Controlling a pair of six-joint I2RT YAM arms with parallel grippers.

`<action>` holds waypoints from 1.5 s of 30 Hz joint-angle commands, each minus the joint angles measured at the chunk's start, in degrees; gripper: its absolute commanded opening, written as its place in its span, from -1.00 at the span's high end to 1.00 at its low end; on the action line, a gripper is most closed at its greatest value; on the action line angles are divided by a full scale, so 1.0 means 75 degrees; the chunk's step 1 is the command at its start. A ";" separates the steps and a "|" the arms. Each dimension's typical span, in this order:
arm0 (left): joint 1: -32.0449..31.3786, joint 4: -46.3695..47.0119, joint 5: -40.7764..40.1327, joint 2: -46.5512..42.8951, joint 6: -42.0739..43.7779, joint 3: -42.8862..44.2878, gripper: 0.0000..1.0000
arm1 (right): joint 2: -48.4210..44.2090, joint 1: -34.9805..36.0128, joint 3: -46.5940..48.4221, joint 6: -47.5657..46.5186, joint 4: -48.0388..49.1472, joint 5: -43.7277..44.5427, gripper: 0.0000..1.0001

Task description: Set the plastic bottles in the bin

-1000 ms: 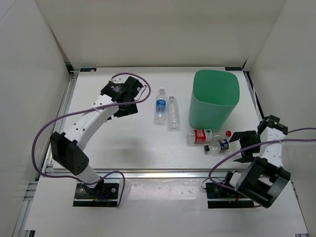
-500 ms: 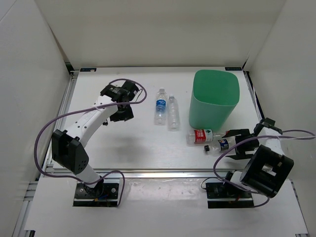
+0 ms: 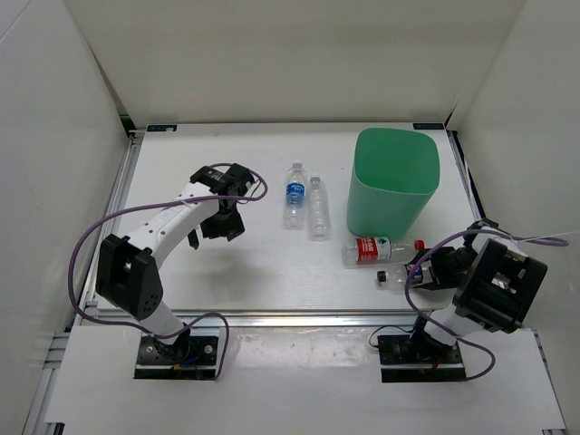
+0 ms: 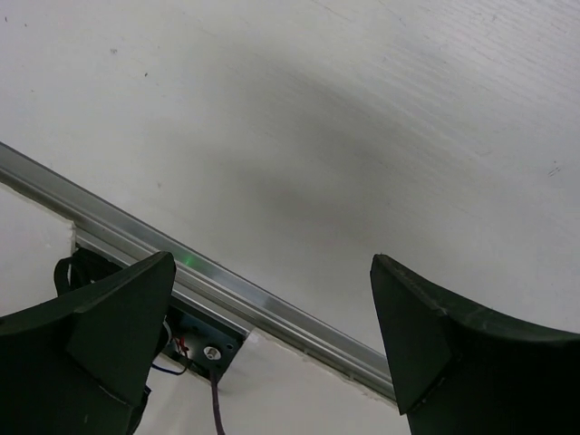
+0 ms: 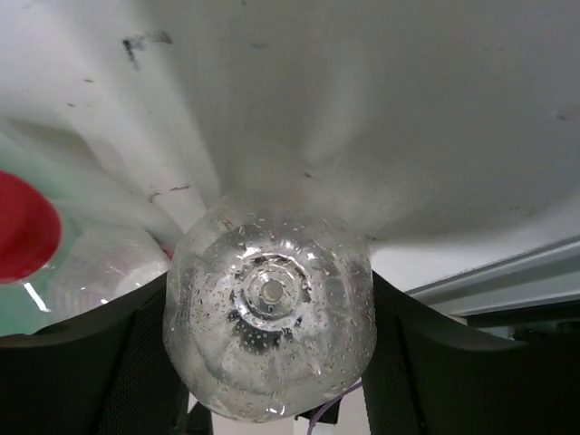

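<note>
Clasping the black-capped bottle (base end): right gripper.

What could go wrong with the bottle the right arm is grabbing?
The right gripper holds the black-capped bottle only by its rounded base, so it might slip or swing when lifted. The red-capped bottle lies right beside it and could get nudged. The mint-green bin is tall; a low lift might hit its wall.
</note>
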 commanded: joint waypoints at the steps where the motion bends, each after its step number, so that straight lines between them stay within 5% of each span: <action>1: 0.0001 -0.0258 0.0097 -0.0374 -0.0381 -0.0087 -1.00 | -0.0162 -0.0046 0.0463 -0.0340 -0.0718 0.0211 -0.01; 6: 0.0001 0.0033 0.0108 -0.0374 -0.0452 -0.0017 -1.00 | -0.1613 0.0817 0.1362 -0.0038 -0.2811 0.0505 0.26; 10: 0.0071 0.0608 0.0459 -0.0444 -0.0382 -0.0310 -1.00 | -0.2693 0.1593 0.2266 0.0326 -0.3601 0.0120 0.26; 14: 0.0142 0.0645 0.0894 -0.0164 -0.0241 -0.0415 -1.00 | -0.3152 0.1758 0.5024 0.0397 -0.4412 -0.0803 0.26; 17: 0.0060 0.0503 0.0894 0.0222 -0.0230 -0.0333 -1.00 | -0.2557 0.2390 0.6949 0.0549 -0.3794 -0.0552 0.24; 21: 0.0060 -0.0082 0.0508 0.0739 -0.0499 0.0134 -1.00 | -0.0581 0.3527 1.0929 0.0527 -0.3217 0.1182 0.15; 24: 0.0060 -0.0083 0.0612 0.0962 -0.0348 0.0614 -1.00 | 0.0616 0.4253 1.2366 0.0199 -0.3147 0.2514 0.02; 27: 0.0060 0.0045 0.1021 0.1137 0.0097 0.1048 -1.00 | 0.0891 0.4548 1.1905 -0.0211 -0.2574 0.3153 -0.21; 33: 0.0060 0.0877 0.1959 0.1395 0.1150 0.2571 -1.00 | 0.0658 0.4630 1.0532 -0.0692 -0.2103 0.3681 -1.00; 37: -0.0010 0.1908 0.2791 0.1816 0.1867 0.3006 -1.00 | 0.0270 0.4630 1.0367 -0.0880 -0.2033 0.3459 -1.00; 45: -0.0081 0.2084 0.3119 0.3914 0.1950 0.4890 -1.00 | -0.0526 0.4630 1.0589 -0.1242 -0.2712 0.2439 -1.00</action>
